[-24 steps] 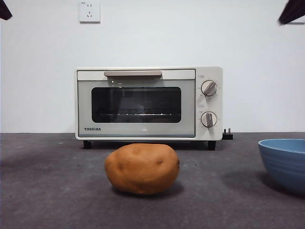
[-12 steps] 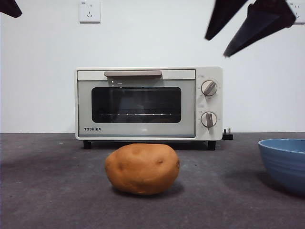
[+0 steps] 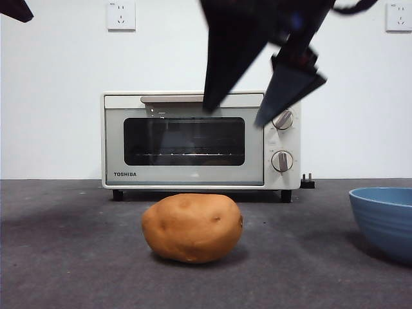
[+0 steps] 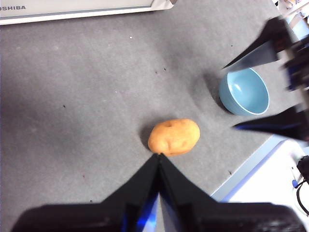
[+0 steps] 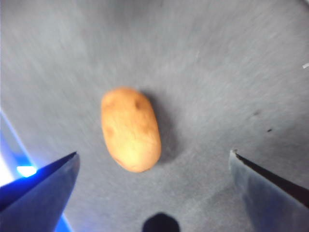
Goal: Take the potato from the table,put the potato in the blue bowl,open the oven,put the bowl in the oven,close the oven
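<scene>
The orange-brown potato (image 3: 192,228) lies on the dark grey table (image 3: 71,257), in front of the cream oven (image 3: 193,138), whose door is closed. At the right edge stands the blue bowl (image 3: 386,219), empty in the left wrist view (image 4: 244,91). My right gripper (image 3: 233,118) hangs open, high above the potato and in front of the oven's top. In its own view the right gripper (image 5: 154,153) has its jaws wide apart on either side of the potato (image 5: 130,128), not touching it. My left gripper (image 4: 158,155) is shut and holds nothing, waiting well above the potato (image 4: 174,137).
Two wall sockets (image 3: 121,15) sit on the white wall behind the oven. A black plug (image 3: 308,181) lies beside the oven's right foot. The table's front edge (image 4: 251,164) runs close to the bowl and potato in the left wrist view.
My right gripper has swung down and leftward from the top right corner to a spot above the potato, jaws open. The potato, bowl and oven have not moved.
</scene>
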### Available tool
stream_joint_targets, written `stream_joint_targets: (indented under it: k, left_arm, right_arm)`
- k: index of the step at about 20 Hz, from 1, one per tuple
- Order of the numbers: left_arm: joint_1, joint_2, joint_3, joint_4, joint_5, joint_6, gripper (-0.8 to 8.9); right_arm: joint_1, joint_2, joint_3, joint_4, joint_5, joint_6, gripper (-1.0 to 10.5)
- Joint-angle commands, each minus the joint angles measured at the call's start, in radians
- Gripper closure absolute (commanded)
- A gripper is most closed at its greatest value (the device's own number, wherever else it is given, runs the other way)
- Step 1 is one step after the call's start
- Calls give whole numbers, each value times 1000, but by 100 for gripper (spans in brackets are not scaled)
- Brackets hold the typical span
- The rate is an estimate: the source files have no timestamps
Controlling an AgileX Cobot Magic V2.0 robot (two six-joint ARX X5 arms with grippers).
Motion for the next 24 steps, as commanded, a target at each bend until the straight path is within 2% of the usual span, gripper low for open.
stream_joint_targets:
  k: [1, 5, 10, 18, 22, 23, 24]
  left_arm:
    - [-4, -2, -1, 0, 4, 18, 819]
    - [-4, -2, -1, -2, 4, 18, 819]
    - [-4, -2, -1, -2, 4, 35, 819]
    - [-4, -2, -1, -2, 4, 35, 819]
    - [-4, -2, -1, -2, 4, 35, 819]
    - [-4, -2, -1, -2, 4, 36, 819]
    - [-4, -2, -1, -2, 4, 35, 819]
  right_arm:
    - [34, 66, 3, 5, 34, -59, 275]
    - [84, 150, 3, 38, 36, -120, 276]
    - [105, 208, 3, 106, 51, -134, 276]
    - [105, 291, 3, 155, 38, -134, 279]
    - [105, 333, 3, 167, 27, -90, 286]
    - [105, 337, 3, 167, 15, -88, 296]
    - [105, 337, 3, 172, 1, -85, 358]
